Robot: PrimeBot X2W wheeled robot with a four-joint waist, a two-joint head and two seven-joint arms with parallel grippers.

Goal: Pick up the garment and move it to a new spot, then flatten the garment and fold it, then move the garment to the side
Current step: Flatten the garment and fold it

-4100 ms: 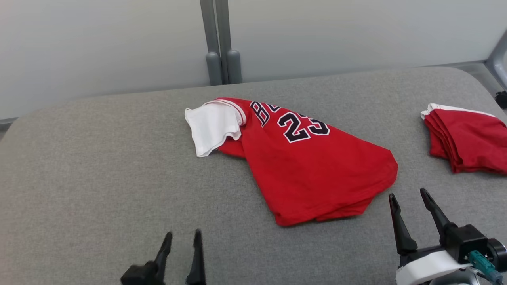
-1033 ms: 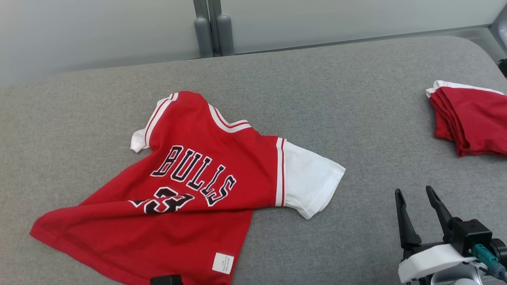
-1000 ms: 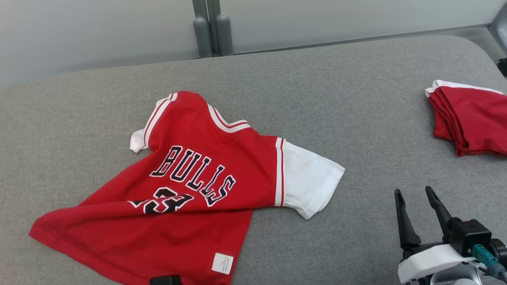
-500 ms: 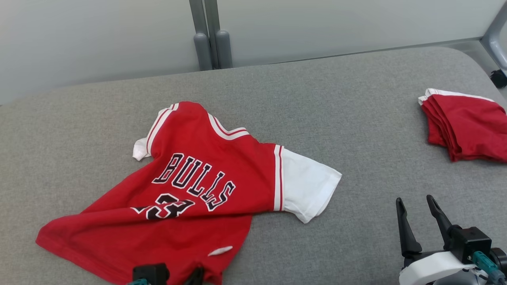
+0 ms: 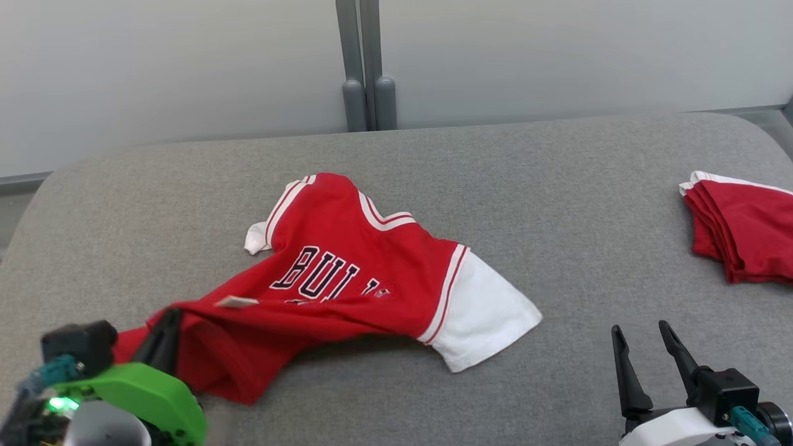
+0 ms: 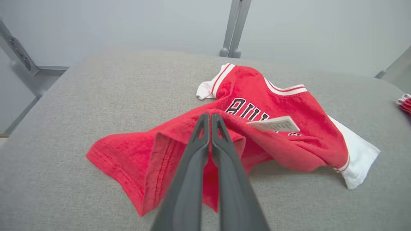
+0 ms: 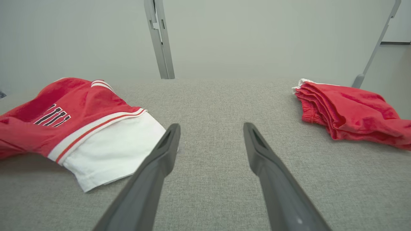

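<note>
**Q:** Head view: where does the garment lie?

**A:** The garment (image 5: 347,279), a red jersey, sits centre-left on the grey padded surface (image 5: 526,173). Its hem is drawn up toward the lower left of the frame, where the left gripper (image 5: 166,325) meets it. The right gripper (image 5: 641,337) stands at the lower right, fingers apart, well clear of the cloth. A folded red pile (image 5: 743,229) lies at the right edge.

**Q:** Left wrist view: how do the jaws stand?

**A:** They are pressed together, clamped on a raised fold of the garment's hem at centre frame. A white label (image 6: 274,124) shows just right of the fingertips. The lettered chest and one white sleeve (image 6: 356,157) spread toward the right.

**Q:** Right wrist view?

**A:** Both fingers rise from the bottom edge, spread wide, with bare grey padded surface between them. The white sleeve lies at the lower left, just beside the left-hand finger; whether they touch cannot be told. The folded red pile sits at the upper right, well apart.
</note>
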